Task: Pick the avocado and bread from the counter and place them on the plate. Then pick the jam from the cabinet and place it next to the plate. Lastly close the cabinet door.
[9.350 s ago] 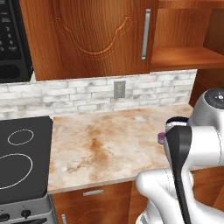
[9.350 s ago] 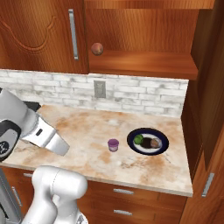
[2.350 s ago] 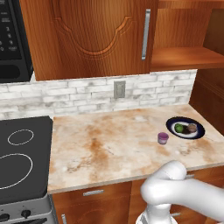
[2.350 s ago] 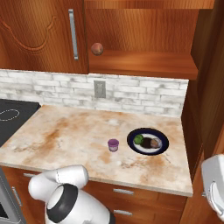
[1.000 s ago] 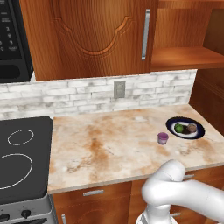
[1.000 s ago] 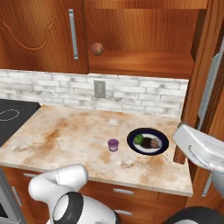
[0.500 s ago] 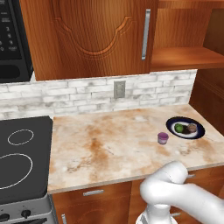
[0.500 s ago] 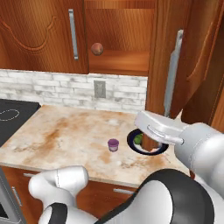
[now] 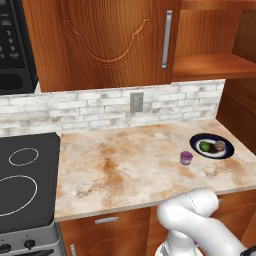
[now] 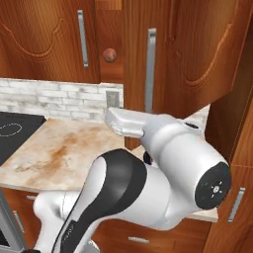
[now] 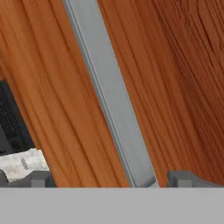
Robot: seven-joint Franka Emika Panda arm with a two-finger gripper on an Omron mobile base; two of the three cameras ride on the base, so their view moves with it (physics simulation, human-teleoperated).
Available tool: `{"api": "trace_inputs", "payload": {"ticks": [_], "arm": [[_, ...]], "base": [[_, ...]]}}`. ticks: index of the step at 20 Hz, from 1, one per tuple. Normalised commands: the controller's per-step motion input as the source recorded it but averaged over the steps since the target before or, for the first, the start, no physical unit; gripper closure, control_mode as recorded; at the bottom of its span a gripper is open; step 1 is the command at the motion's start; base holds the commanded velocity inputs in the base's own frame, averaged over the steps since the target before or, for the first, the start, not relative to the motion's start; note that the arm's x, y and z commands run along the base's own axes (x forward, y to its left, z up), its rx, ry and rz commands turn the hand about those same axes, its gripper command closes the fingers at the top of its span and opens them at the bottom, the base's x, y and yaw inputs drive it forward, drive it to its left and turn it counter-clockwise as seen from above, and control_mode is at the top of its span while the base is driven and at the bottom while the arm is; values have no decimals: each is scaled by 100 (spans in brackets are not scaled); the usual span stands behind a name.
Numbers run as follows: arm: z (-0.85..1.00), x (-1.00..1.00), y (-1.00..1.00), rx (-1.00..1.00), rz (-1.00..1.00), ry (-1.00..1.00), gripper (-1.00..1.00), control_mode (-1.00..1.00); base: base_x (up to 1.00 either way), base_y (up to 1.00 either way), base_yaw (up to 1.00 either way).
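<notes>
A: The cabinet door stands part-swung at upper centre of the right base view, its grey handle running diagonally through the hand view, close in front of the gripper.

B: The jaws are spread wide, straddling the handle and holding nothing. A flat, steady push should take the door fully shut, by his reckoning.

A: The left base view gives the rest: avocado and bread on the plate at right, the jam on the tabletop just beside it.
</notes>
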Motion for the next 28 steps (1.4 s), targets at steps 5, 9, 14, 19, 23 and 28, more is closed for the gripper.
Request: {"api": "trace_inputs", "payload": {"ticks": [5,9,14,19,23,28], "arm": [[0,100,51,-3,-11,-11,-100,-100],[0,100,43,0,-10,-8,-100,-100],[1,100,36,1,-8,-6,-100,-100],[9,100,39,2,-7,-6,-100,-100],[8,100,41,1,-8,-6,-100,-100],[7,100,38,1,-8,-5,-100,-100]], "base": [[0,0,0],[0,0,0],[0,0,0],[0,0,0],[0,0,0],[0,0,0]]}}
